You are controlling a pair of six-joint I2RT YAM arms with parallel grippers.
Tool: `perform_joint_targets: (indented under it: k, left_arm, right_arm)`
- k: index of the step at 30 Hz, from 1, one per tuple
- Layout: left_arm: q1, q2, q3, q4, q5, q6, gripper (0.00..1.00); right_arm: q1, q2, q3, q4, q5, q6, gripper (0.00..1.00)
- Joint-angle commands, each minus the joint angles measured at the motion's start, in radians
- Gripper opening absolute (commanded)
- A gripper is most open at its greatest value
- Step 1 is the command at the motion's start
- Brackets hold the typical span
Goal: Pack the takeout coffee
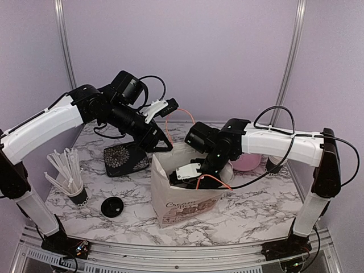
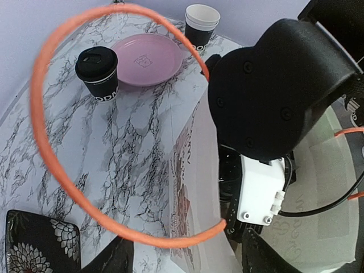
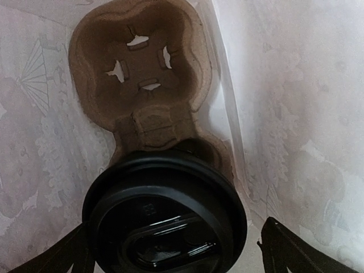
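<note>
My right gripper is down inside the paper bag, its fingers spread to either side of a lidded coffee cup; I cannot tell whether they press on it. Just beyond the fingertips, the cardboard carrier lies on the bag's floor. My left gripper hangs with its fingers wide apart and the bag's wall between them. Well beyond those fingers, a second lidded cup stands just beside a pink plate
</note>
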Motion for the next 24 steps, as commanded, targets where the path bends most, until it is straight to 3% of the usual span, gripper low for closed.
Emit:
perform_joint_targets:
  k: [1,5,10,14,24]
  left_arm:
    - [-0.003,0.07,0.053,0.02,0.001,0.005,0.61]
    - [-0.004,0.1,0.085,0.02,0.053,0.002,0.48]
    - [-0.004,0.117,0.096,0.011,0.058,0.01,0.18]
    - [-0.005,0.127,0.102,0.008,0.068,0.009,0.02]
    - [-0.006,0.12,0.142,0.003,-0.014,0.031,0.0]
  right_arm:
    - [-0.003,-0.01,0.034,-0.055,-0.028,-0.007,0.99]
    - [-0.004,-0.027,0.064,-0.057,-0.036,-0.013,0.99]
    - [-0.004,-0.044,0.118,-0.043,-0.037,-0.015,0.99]
    - [-0.004,-0.052,0.16,-0.036,-0.037,-0.02,0.99]
    - [-0.012,-0.108,0.238,-0.023,-0.046,-0.058,0.99]
